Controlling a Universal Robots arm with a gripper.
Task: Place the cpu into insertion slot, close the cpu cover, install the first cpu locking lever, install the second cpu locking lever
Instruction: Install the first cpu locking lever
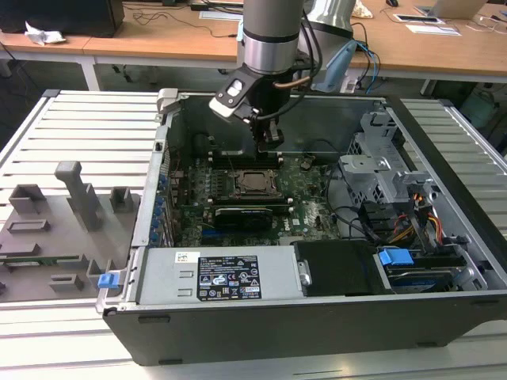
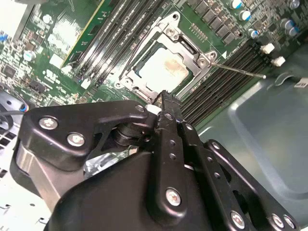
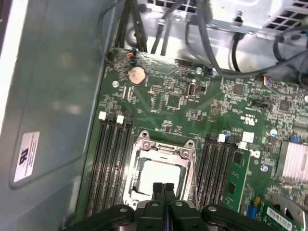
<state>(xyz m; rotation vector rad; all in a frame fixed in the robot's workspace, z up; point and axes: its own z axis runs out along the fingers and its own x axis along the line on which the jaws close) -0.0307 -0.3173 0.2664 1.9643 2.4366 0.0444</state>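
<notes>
cpu (image 1: 255, 182) seated in insertion slot (image 3: 138, 177), cpu cover (image 3: 166, 144) down around it. gripper (image 1: 269, 146) hangs just above, over the socket's far edge; fingers pressed together, nothing held. 1 locking lever (image 2: 240, 71) juts sideways over the memory slots (image 2: 226, 82), looks unlatched.

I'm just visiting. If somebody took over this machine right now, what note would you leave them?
The gripper is shut, holds nothing and hangs just above the socket's edge.
The cpu lies in the insertion slot.
The cpu cover is down, framing the chip.
Done: chip placed, cover apparently closed.
Left: the locking levers. One thin lever juts out from the socket, seemingly unlatched. I cannot make out the other.
</notes>
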